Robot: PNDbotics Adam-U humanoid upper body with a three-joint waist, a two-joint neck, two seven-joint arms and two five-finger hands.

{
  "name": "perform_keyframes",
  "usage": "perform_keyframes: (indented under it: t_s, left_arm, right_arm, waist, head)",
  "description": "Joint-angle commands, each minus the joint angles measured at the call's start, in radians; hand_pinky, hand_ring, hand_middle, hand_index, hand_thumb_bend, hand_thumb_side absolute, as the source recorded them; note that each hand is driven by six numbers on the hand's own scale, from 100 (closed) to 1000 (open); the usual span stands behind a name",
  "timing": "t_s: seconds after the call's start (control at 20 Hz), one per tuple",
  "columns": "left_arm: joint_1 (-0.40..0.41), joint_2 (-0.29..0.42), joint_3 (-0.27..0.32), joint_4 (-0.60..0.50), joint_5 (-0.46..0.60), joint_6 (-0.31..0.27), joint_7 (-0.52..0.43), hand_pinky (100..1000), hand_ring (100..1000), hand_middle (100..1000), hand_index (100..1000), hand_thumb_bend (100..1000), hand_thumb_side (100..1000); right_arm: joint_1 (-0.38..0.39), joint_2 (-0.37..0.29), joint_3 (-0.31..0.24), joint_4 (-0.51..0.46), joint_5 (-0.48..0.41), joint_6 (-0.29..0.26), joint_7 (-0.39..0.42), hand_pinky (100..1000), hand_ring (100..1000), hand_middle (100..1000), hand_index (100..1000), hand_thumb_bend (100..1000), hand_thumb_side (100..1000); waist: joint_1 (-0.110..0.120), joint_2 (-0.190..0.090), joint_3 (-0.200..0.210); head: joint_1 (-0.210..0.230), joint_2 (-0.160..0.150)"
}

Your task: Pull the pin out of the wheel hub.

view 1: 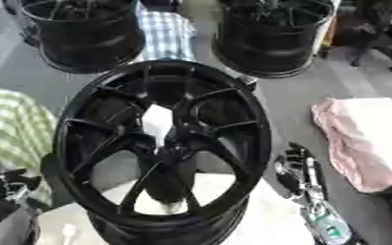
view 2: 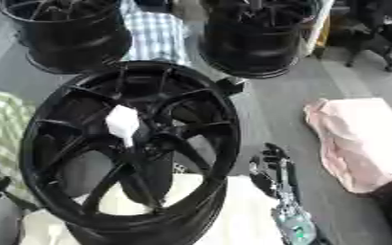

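Observation:
A black spoked wheel hub stands tilted toward me in the middle, resting on a white base. A white pin sticks out of the hub's centre, its wide end up and its thin end in the bore. My right hand rests just off the wheel's lower right rim, fingers up and relaxed, holding nothing and apart from the pin. Only a dark part of my left hand shows at the lower left corner, away from the wheel.
Two more black wheels stand at the back, with a blue checked cloth between them. A pink cloth lies at the right. A green checked cloth lies at the left.

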Motion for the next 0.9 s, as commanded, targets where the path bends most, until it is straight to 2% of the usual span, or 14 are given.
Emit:
perform_keyframes:
  t_s: [0.05,0.35,0.65,0.8,0.9]
  left_arm:
    - [-0.014,0.018,0.003,-0.012,0.004,0.0,0.002,701,670,635,794,662,513]
    - [-0.014,0.018,0.002,-0.011,-0.001,0.001,-0.002,701,671,636,795,626,494]
    - [-0.013,0.021,0.001,-0.012,0.01,0.001,-0.004,700,673,638,796,553,441]
    - [-0.012,0.056,-0.006,-0.021,0.013,-0.008,-0.011,711,692,654,805,523,413]
    - [-0.016,0.11,-0.009,-0.043,-0.005,-0.029,-0.02,721,704,665,812,504,397]
  right_arm:
    - [-0.012,-0.006,-0.003,-0.007,-0.002,0.0,-0.002,742,730,689,837,100,100]
    - [-0.012,-0.006,-0.003,-0.007,-0.003,-0.001,-0.002,742,730,689,837,100,100]
    - [-0.012,-0.005,-0.003,-0.007,-0.003,-0.002,-0.002,742,731,689,836,100,100]
    - [-0.011,-0.007,-0.003,-0.007,-0.003,-0.004,-0.004,742,731,689,836,100,100]
    - [-0.009,-0.009,-0.004,-0.009,-0.002,-0.005,-0.004,742,731,689,836,100,102]
  waist:
    - [0.003,-0.01,0.0]
    - [0.003,-0.01,0.001]
    - [0.004,-0.009,-0.002]
    - [0.009,-0.01,-0.004]
    - [0.015,-0.011,-0.004]
  head:
    - [-0.003,-0.002]
    - [-0.004,-0.002]
    - [-0.003,-0.002]
    - [-0.009,-0.002]
    - [-0.014,-0.002]
